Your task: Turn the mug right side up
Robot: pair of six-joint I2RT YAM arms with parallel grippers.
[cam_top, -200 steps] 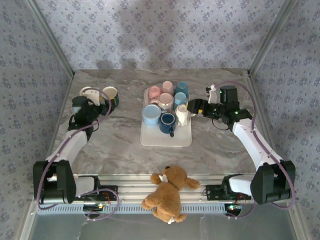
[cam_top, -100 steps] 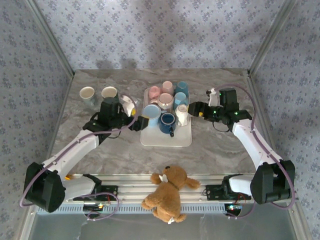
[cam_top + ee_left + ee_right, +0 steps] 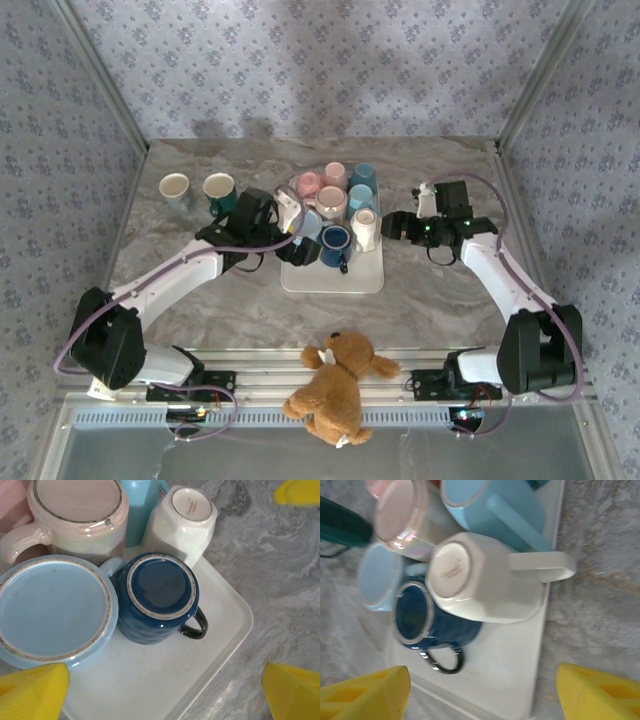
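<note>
While the left hand (image 3: 162, 695) hangs wide open over the tray (image 3: 222, 622), the dark blue mug (image 3: 157, 597) sits bottom up right under it.
Its yellow fingers (image 3: 30, 692) are far apart and touch nothing. Just beside the dark blue mug is a light blue mug (image 3: 52, 610), with a white mug (image 3: 182, 522) and a shiny pink mug (image 3: 77, 515) behind, all bottom up on the tray. The right hand (image 3: 482, 695) is wide open too, holds nothing, and faces the white mug. A cream mug (image 3: 174, 187) and a green mug (image 3: 219, 187) stand open side up on the desk (image 3: 420, 290), well apart from the tray. A teddy bear (image 3: 335, 385) sits at the near edge.
</note>
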